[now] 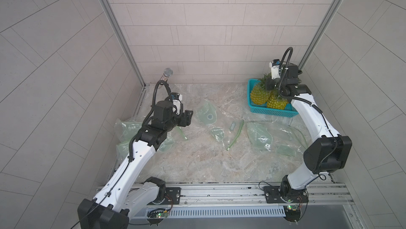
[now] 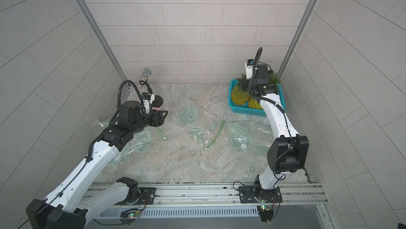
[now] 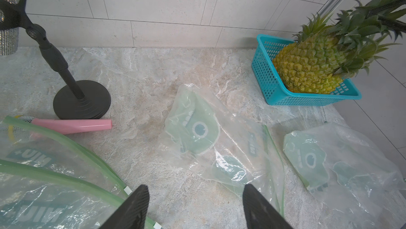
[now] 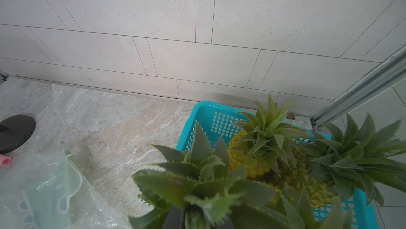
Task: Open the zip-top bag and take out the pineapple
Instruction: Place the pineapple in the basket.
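three crowns [image 4: 269, 129], pineapple [image 4: 197, 184] held (top views: two)

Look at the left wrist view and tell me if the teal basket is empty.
No, the teal basket holds pineapples, their leafy crowns sticking out above its rim.

A microphone stand [image 3: 81, 104] is standing in the counter's [image 3: 142, 69] far-left corner. A teal basket [image 3: 265, 71] is sitting in the far-right corner.
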`<state>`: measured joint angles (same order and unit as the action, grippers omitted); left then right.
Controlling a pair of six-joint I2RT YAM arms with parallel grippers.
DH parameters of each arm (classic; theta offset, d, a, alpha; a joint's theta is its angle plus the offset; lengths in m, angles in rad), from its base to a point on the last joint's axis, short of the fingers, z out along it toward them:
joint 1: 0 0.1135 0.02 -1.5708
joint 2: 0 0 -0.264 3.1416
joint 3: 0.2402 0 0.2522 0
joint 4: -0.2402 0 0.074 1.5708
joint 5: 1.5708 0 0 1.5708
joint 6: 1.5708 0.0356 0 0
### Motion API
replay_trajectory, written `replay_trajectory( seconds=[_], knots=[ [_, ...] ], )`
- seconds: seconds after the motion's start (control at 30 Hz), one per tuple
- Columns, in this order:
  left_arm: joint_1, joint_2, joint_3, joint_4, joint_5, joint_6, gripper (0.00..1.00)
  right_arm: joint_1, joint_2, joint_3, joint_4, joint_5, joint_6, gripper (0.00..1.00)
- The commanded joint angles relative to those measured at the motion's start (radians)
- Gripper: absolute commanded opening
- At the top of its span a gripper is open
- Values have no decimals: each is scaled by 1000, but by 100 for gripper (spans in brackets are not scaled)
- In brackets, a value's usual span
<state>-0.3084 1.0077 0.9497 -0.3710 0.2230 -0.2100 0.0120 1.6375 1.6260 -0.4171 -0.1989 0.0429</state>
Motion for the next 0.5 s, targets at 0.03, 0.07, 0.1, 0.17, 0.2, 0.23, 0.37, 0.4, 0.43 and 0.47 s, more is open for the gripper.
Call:
replay_trajectory(
  seconds=[0.03,0.07,0.1,0.17,0.2,0.23,0.37,0.4,0.43,0.47],
  knots=[
    [7,-17,-14,23,-9,4,72,-3,4,77,84,9,-21,0],
    [9,-17,-14,23,-7,4,72,-3,10,81,81,9,-23,0],
    [9,-18,-12,23,-6,4,72,-3,16,85,77,7,-23,0],
    [9,-18,-13,23,-5,4,72,-3,30,94,67,10,-24,0],
    [11,-18,-13,23,-5,4,72,-2,37,98,61,11,-22,0],
    [12,-18,-14,23,-7,4,72,-4,44,100,57,10,-22,0],
    [15,-17,-14,23,-5,2,72,-4,76,109,33,16,-16,0],
    [16,-17,-14,21,-4,1,72,-4,86,112,26,19,-13,0],
    [17,-15,-14,21,-5,1,72,-5,94,117,15,19,-10,0],
    [17,-16,-13,21,-5,0,72,-3,103,121,6,18,-11,0]
  ],
)
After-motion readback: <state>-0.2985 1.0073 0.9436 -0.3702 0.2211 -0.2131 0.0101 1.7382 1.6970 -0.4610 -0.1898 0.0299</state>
